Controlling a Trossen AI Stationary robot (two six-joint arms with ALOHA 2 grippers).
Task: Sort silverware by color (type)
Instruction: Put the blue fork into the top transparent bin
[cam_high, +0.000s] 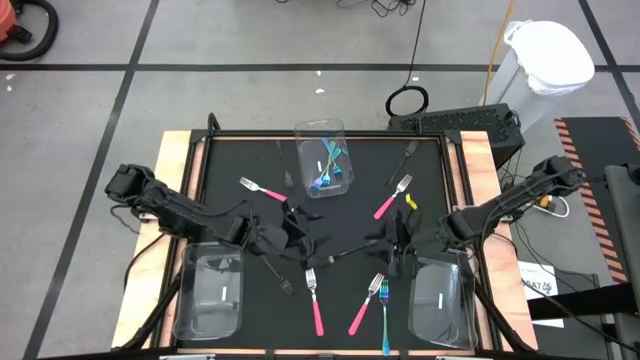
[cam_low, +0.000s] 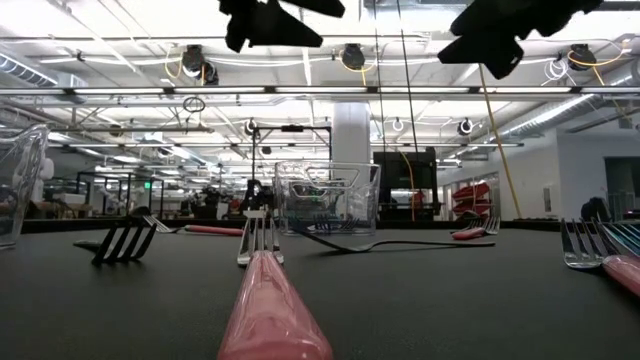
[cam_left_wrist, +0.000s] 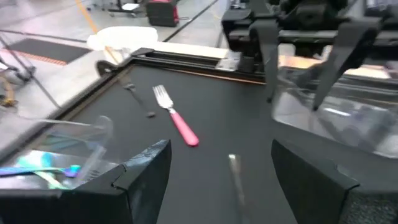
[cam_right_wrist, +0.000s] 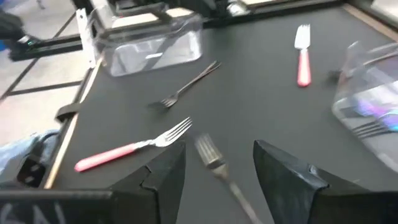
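L gripper (cam_high: 296, 228) hung over the mat's (cam_high: 240, 150) centre-left w/ fingers spread and nothing between them; R gripper (cam_high: 396, 238) hovered centre-right, jaws also apart and empty. Teal forks (cam_high: 330, 172) lay in the clear bin (cam_high: 320, 132) at the far middle. Pink forks (cam_high: 262, 189) and dark forks (cam_high: 408, 157) lay scattered loose on the mat, some near the front edge.

Between left gripper (cam_high: 300, 228) and right gripper (cam_high: 392, 238), a fork (cam_high: 335, 254) on the mat; farther back, forks inside a bin (cam_high: 322, 158); in front of each gripper and to its outer side, another bin (cam_high: 212, 292).
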